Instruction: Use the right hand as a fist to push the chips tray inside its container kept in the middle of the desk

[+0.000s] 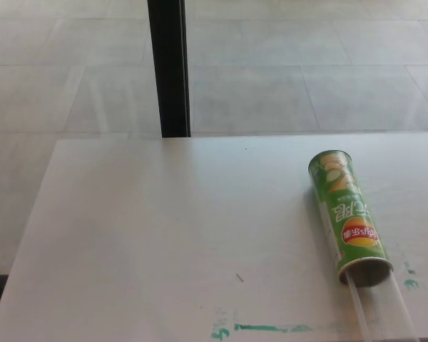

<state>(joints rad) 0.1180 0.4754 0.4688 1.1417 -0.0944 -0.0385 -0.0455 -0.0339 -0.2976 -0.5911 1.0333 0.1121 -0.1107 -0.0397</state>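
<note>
Clearly task not yet begun: clear tray (376, 310) sticks well out of near mouth of green chips can (346, 217), which lies on its side on white surface (164, 235), toward right edge. Neither hand in view, so finger state unknown and no placing relative to hand possible. Left: fist against tray end, push inward. Green marker smears (260, 328) nearby; black post (168, 68) beyond surface. Nothing blocks tray.

1 view only: the head camera looks down and forward from above the near edge of the flat white desk (164, 235). The desk's far edge crosses mid-frame; pale tiled floor (307, 85) and a black vertical post (168, 68) lie beyond. The desk's right side runs out of frame.
</note>
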